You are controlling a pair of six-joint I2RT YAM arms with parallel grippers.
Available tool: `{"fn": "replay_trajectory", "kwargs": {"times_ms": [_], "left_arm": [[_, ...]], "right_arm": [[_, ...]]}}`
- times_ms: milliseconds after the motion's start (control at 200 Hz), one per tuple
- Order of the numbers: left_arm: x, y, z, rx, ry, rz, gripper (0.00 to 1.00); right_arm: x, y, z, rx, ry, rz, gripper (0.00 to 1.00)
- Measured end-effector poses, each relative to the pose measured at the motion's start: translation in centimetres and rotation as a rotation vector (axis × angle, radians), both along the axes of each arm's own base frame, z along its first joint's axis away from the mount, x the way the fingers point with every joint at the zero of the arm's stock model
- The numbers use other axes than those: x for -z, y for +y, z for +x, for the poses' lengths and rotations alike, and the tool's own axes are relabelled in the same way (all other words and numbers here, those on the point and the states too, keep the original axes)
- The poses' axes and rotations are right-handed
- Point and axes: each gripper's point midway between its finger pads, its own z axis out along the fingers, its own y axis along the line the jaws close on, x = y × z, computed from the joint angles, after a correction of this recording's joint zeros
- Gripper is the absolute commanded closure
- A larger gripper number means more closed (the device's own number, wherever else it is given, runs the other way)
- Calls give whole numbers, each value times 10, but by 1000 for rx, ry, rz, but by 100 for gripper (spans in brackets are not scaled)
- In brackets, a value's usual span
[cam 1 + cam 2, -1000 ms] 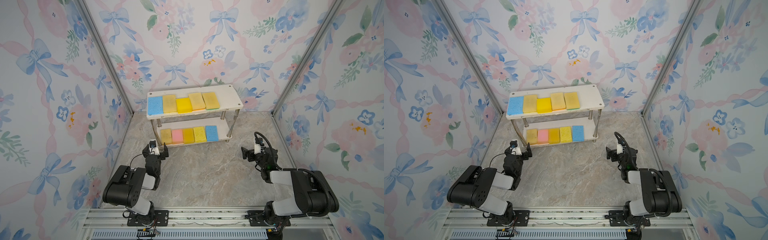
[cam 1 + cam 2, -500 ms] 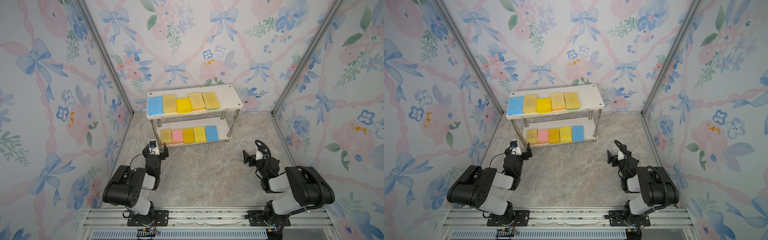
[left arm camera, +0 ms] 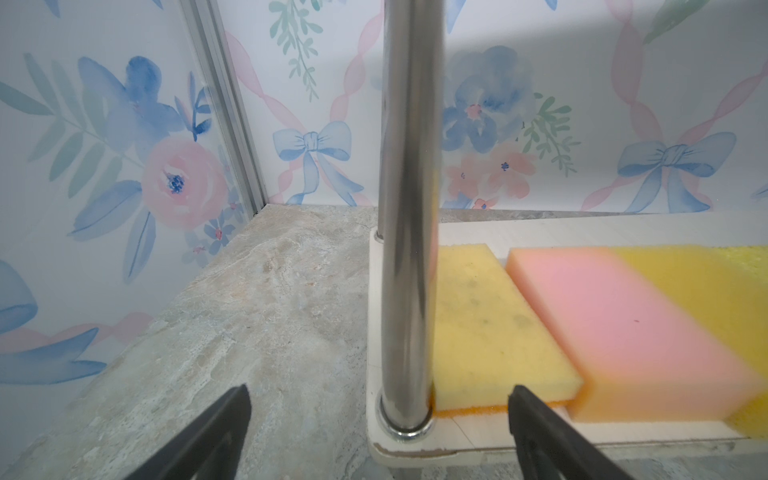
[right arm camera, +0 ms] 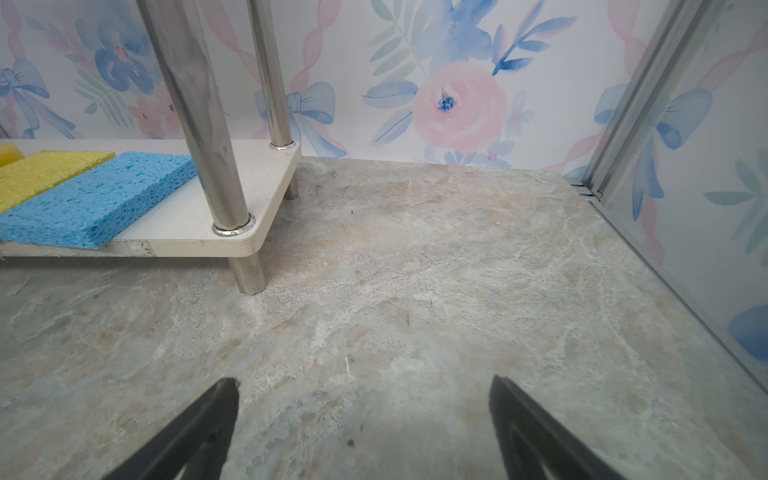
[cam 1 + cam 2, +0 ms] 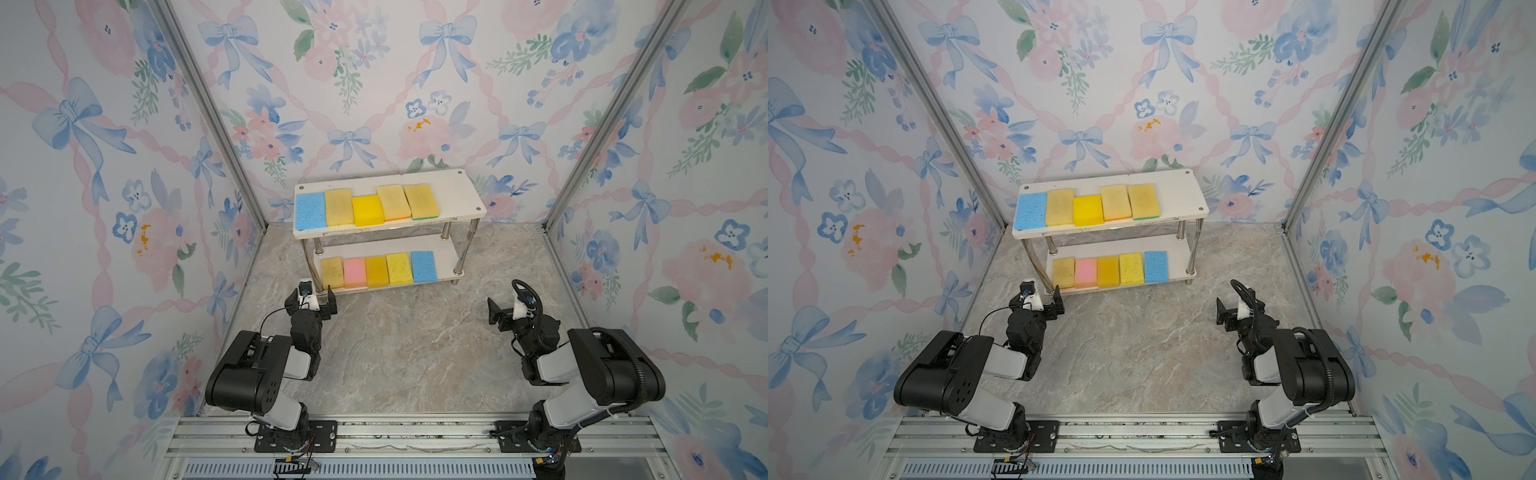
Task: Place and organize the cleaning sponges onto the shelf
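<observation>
Plainly left jaws and right jaws gape wide, empty, near the shelf (image 5: pixel 457 195).

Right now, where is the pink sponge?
In both top views the pink sponge lies on the lower board of the shelf, second from the left, between a pale yellow sponge and an orange-yellow sponge.

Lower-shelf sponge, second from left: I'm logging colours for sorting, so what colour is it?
The sponge is pink, clearest in the left wrist view.

End effectors (image 5: pixel 311 303) (image 5: pixel 513 309) agape (seemingly empty)
</observation>
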Motion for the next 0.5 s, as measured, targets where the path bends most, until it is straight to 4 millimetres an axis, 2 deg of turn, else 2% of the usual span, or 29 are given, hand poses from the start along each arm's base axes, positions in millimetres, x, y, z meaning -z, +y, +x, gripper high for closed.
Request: {"fn": "replay_trajectory", "kwargs": {"times_ms": [260,500], "left_arm": [[0,0,0,0,0,0,2],[0,0,0,0,0,0,2]], "right_arm": [[-4,-2,8,-4,-1,18,3],[-7,0,37,-16,67,21,3]]}}
